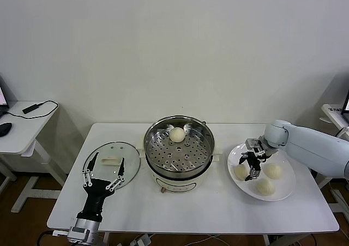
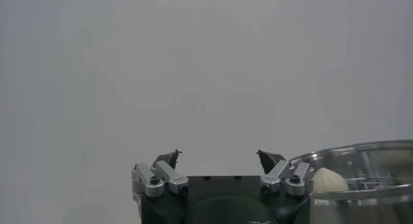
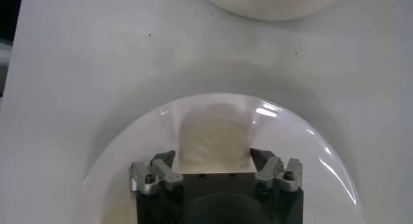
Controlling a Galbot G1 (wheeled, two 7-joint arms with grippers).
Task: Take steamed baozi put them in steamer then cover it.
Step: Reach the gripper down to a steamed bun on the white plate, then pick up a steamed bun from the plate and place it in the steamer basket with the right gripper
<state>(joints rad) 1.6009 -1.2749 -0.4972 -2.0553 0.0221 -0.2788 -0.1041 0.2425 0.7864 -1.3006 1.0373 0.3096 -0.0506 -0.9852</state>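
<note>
Baozi: one (image 1: 176,134) sits in the steamer (image 1: 179,148) at the far edge of its perforated tray, with the rest of the tray bare around it. Three more lie on the white plate (image 1: 287,189) to the right of the pot. My right gripper (image 1: 252,168) is down over the plate's left side, its fingers (image 3: 163,162) set on either side of the leftmost bun (image 3: 215,143); I cannot tell whether they press it yet. The other two buns (image 1: 273,171) (image 1: 265,186) lie just beside it toward the plate's right rim. My left gripper (image 1: 102,172) waits with fingers spread wide over the near edge of the cover (image 1: 110,163), which lies flat on the table (image 1: 212,208) left of the steamer, touching nothing. Bare tabletop runs along the near edge.
</note>
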